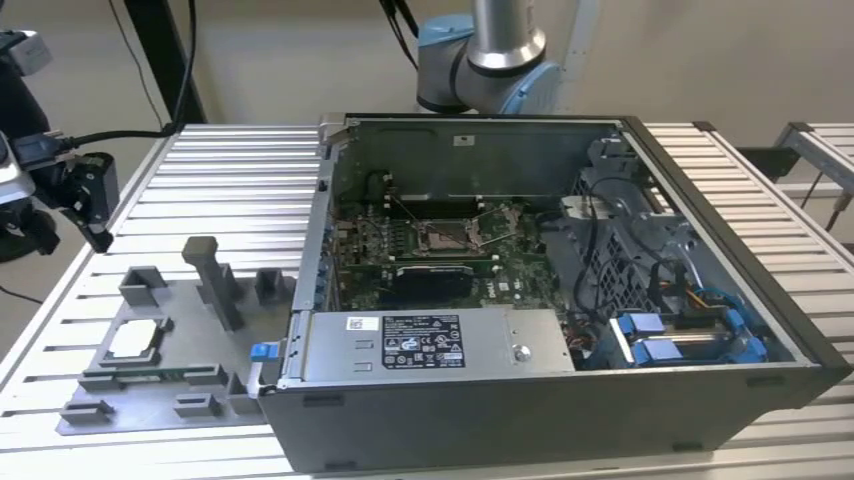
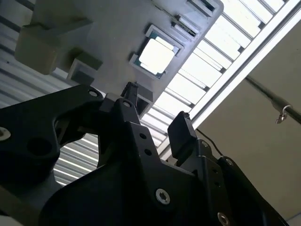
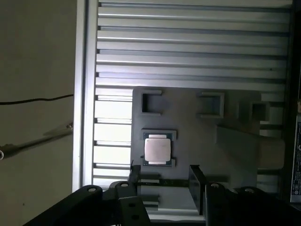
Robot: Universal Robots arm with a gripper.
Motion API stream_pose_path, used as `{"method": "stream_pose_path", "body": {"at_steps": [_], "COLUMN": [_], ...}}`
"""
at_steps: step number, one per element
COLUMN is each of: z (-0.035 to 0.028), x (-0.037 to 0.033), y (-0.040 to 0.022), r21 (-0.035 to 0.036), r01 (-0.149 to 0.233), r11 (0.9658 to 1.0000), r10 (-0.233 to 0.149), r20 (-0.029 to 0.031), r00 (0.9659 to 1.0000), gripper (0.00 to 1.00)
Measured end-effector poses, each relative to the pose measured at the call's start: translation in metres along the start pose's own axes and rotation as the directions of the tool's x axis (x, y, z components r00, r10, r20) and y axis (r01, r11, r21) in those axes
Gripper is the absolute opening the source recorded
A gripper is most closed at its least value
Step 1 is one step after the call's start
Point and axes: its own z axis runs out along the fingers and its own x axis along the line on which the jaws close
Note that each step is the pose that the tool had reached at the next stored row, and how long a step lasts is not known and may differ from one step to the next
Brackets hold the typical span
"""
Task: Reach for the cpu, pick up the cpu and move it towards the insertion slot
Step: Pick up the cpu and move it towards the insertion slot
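The gripper is open. Its two black fingers stand spread, with nothing between them. It hangs above the grey fixture and touches nothing, and in both wrist views the cpu lies just past the fingertips. The cpu lies flat in a square recess of the fixture, silvery top up (a thin dark rim shows round it). Other, empty pockets and a tall post share the same fixture.

In the exterior view the fixture lies on the slatted table, with the cpu near the fixture's side towards the exterior view's left. The open case stands just beside the fixture, on the exterior view's right. The slot sits on the green board inside the case, well apart from the cpu. Part of the arm rises behind the case.
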Motion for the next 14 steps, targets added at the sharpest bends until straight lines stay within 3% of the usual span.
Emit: {"method": "stream_pose_path", "body": {"at_steps": [7, 14], "z": [0.0047, 0.0113], "x": [-0.0016, -0.0086], "y": [-0.0002, -0.0006], "r21": [0.0, 0.0], "r01": [0.0, 0.0], "r11": [1.0, 1.0], "r10": [0.0, 0.0], "r20": [-0.0001, 0.0], "r00": [1.0, 1.0], "gripper": [0.0, 0.0]}}
